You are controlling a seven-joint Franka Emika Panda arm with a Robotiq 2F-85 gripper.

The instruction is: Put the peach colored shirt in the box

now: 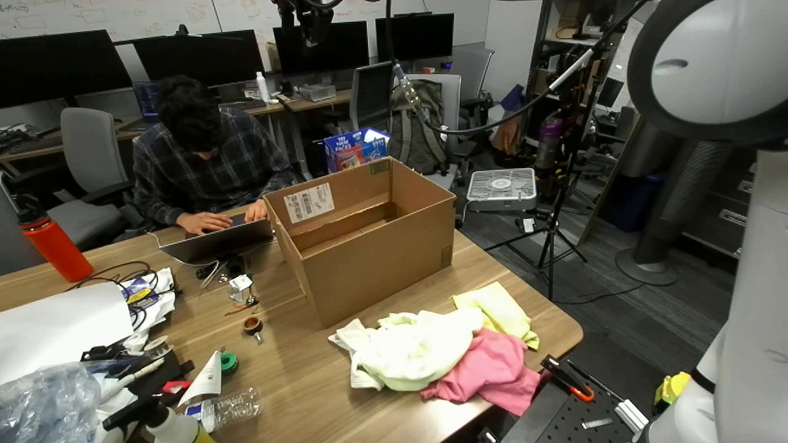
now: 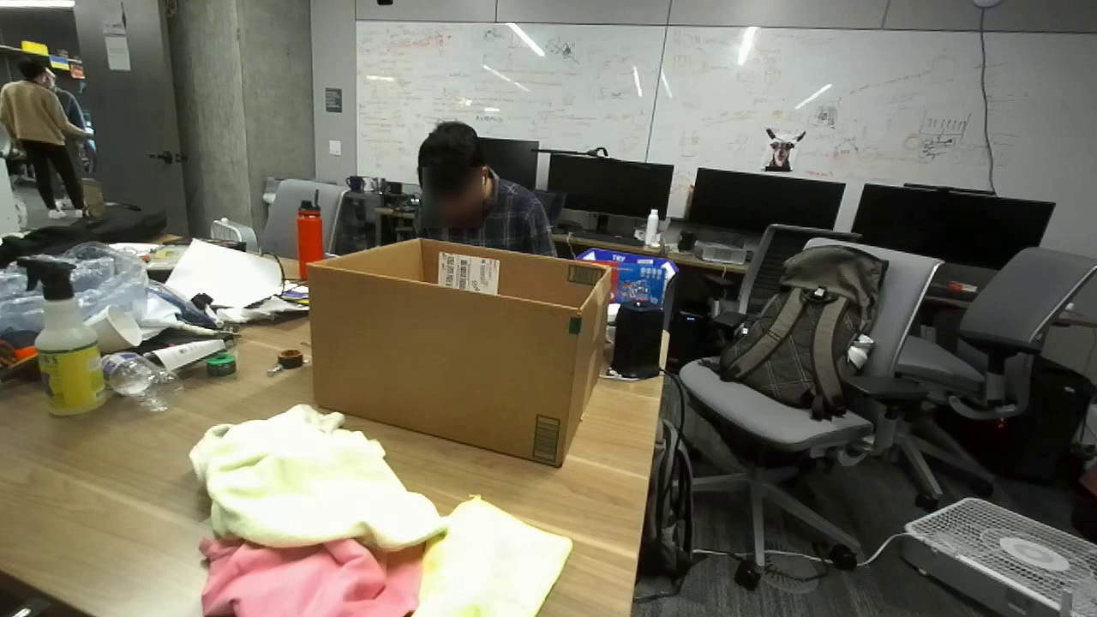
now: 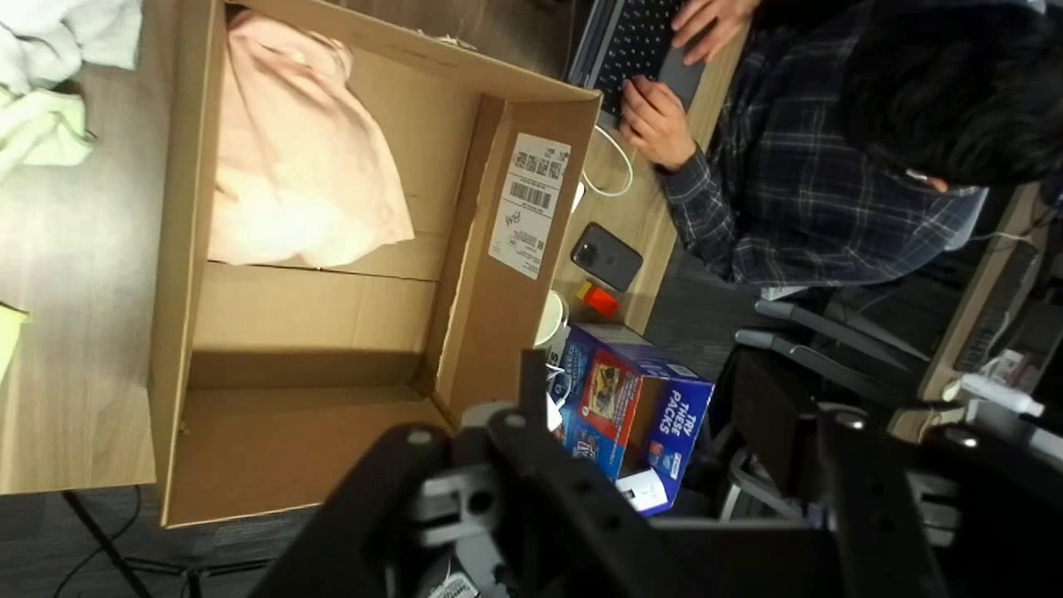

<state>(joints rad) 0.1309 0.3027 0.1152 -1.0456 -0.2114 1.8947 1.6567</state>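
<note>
Behind the wood-grain office table (image 1: 289,381) run dark monitors (image 2: 767,197) and a scribbled whiteboard (image 2: 514,111). On the table stands the cardboard box (image 2: 437,351); the peach colored shirt (image 3: 299,166) lies inside it, toward one end. Barcodes mark the white label (image 3: 530,205) on the box's inner wall, its small print beyond my reading; a blue carton (image 3: 681,415) says "TRY THESE PACKS." My gripper (image 3: 648,382) is spread, its two fingers well apart.

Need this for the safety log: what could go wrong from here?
A wide swing might hit the person at the laptop, close by the box. The open claw could bump the box if moved low. And with the peach shirt already inside, another pick might wrongly add the pink cloth.
</note>
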